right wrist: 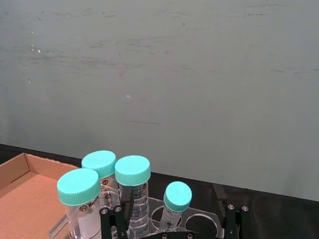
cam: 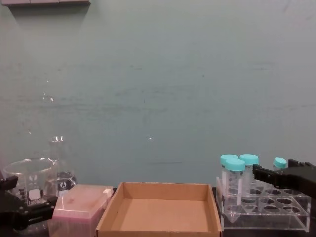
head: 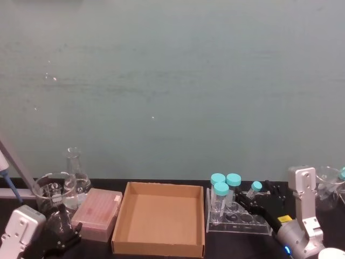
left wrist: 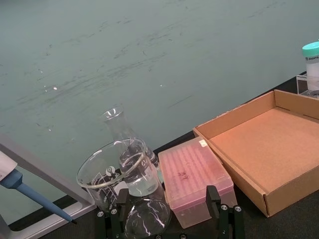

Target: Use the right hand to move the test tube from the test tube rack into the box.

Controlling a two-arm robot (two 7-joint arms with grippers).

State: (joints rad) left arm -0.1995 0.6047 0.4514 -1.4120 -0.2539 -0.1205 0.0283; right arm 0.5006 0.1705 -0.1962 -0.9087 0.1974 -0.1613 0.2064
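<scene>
Roughly at the grasp stage. Right hand (right wrist: 172, 195) sits low at the test tube rack (right wrist: 200, 220), jaws spread wide, one finger on either side of the test tube (right wrist: 178, 196), neither touching it as far as I can tell. Tube stands in the rack at the lower right of the head view, leaning a little in a hole much wider than itself, just right of three wide tubes (right wrist: 132, 171). Box (head: 157, 247) lies just left of the rack, lower centre. Left gripper (head: 63, 236) parked at lower left, fingers apart. Handling, my guess: light, stiff clear plastic, round and smooth, so likely slippery and apt to swivel; loose in its hole, so it should lift free easily. Best hold looks to be the upper barrel just under the small teal cap, whose rim would stop a slide. One finger stands close to a wide tube; closing could nudge it. Writing: dark print on the tubes, too small to read; in the left wrist view, upper right, a wide tube's label seems to read "BIOFIL". White marks on the beaker (left wrist: 117, 172), illegible.
</scene>
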